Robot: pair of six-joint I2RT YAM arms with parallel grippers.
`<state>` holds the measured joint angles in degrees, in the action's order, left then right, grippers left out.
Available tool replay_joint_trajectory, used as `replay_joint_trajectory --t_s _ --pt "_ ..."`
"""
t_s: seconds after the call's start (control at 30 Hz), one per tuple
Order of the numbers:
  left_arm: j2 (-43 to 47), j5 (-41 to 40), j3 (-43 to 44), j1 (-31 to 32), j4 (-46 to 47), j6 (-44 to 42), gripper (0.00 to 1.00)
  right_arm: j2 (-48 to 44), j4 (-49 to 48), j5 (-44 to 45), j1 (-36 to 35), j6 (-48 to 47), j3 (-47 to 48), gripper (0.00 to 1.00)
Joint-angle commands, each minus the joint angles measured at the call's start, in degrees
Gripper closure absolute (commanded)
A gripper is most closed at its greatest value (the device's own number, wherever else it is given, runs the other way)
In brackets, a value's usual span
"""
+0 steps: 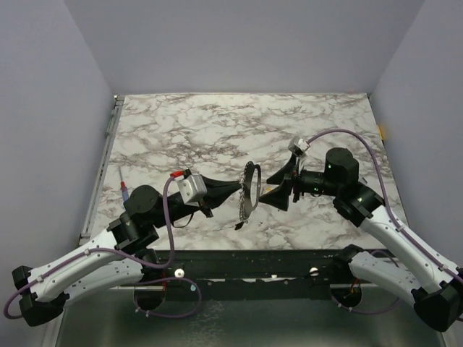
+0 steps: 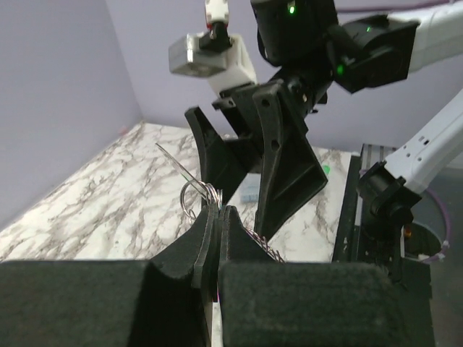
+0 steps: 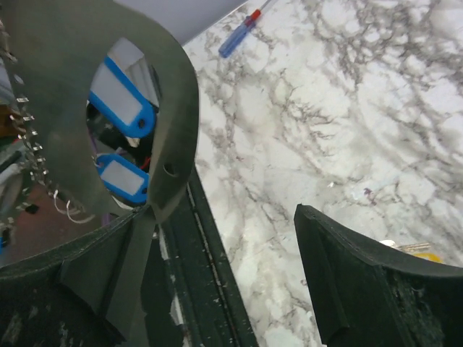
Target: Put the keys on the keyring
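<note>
My left gripper (image 1: 236,190) is shut on the keyring (image 1: 246,207), a large metal ring held upright in the air above mid-table. In the left wrist view the black jaws (image 2: 217,210) pinch its wire loops (image 2: 209,192). My right gripper (image 1: 265,189) faces the ring from the right, open, with nothing between its fingers. In the right wrist view (image 3: 224,217) the ring's grey band (image 3: 174,94) fills the upper left. Two blue tags (image 3: 123,98) show through its opening. A yellow-headed key (image 3: 419,253) peeks out behind the right finger (image 3: 362,275).
A thin red-and-blue stick (image 1: 124,189) lies near the table's left edge, also seen in the right wrist view (image 3: 242,32). A black rail (image 1: 239,264) runs along the near edge of the marble table (image 1: 217,123). Grey walls enclose three sides.
</note>
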<state>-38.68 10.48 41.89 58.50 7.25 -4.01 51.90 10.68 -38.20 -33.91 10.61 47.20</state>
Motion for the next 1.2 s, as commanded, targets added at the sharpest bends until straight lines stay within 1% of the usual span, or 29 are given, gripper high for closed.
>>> replay_joint_trajectory --t_s 0.0,0.07,0.2,0.3,0.37,0.5,0.57,0.63,0.7,0.77,0.93,1.0,1.03,1.07,1.17 --pt "2.27 1.20 -1.57 -0.14 8.12 4.51 1.00 -1.61 -7.39 -9.88 2.25 8.33 -2.92 0.11" --pt "2.51 1.61 -1.86 -0.16 8.86 5.88 1.00 -1.67 -13.06 -15.94 3.84 11.78 -4.37 0.11" --pt "3.38 1.78 -2.57 -0.10 11.16 7.48 1.00 -2.05 -28.12 -27.76 6.57 20.85 -6.82 0.11" --pt "4.08 1.39 -3.65 -0.12 14.01 8.82 1.00 0.92 -36.54 -32.65 6.84 27.14 -7.05 0.12" --pt "4.22 1.22 -4.42 -0.14 15.50 9.59 1.00 3.38 -42.98 -35.50 6.86 32.11 -7.34 0.15" --pt "4.40 0.63 -6.29 -0.10 18.26 11.02 1.00 6.20 -55.20 -36.95 6.85 40.36 -9.07 0.18" --pt "4.56 0.36 -7.35 -0.10 20.34 11.89 1.00 7.31 -58.62 -36.97 6.87 42.70 -9.48 0.20" --pt "4.64 0.10 -8.25 -0.11 22.23 12.49 1.00 8.59 -61.57 -36.72 6.85 44.81 -9.55 0.23" --pt "4.64 -0.36 -9.24 -0.16 23.92 13.02 1.00 10.26 -66.54 -36.43 6.88 47.88 -9.96 0.27" --pt "4.49 -0.64 -9.83 -0.14 25.00 13.22 1.00 12.27 -73.82 -36.17 6.84 52.16 -10.71 0.28" --pt "4.41 -1.78 -11.37 -0.12 27.19 14.07 1.00 18.10 -92.47 -36.01 6.84 64.66 -11.25 0.38" --pt "4.24 -2.37 -12.11 -0.09 27.95 14.25 1.00 19.97 -96.14 -35.89 6.84 67.79 -10.83 0.40" --pt "4.14 -2.65 -12.50 -0.11 28.55 14.49 1.00 20.53 -97.09 -35.55 6.84 68.68 -10.71 0.43" --pt "3.95 -2.97 -13.11 -0.13 29.38 14.75 1.00 20.92 -97.39 -35.36 6.79 69.20 -10.58 0.45" --pt "3.43 -3.77 -14.03 -0.14 30.67 14.93 1.00 21.40 -96.86 -34.80 6.76 69.38 -9.91 0.48"
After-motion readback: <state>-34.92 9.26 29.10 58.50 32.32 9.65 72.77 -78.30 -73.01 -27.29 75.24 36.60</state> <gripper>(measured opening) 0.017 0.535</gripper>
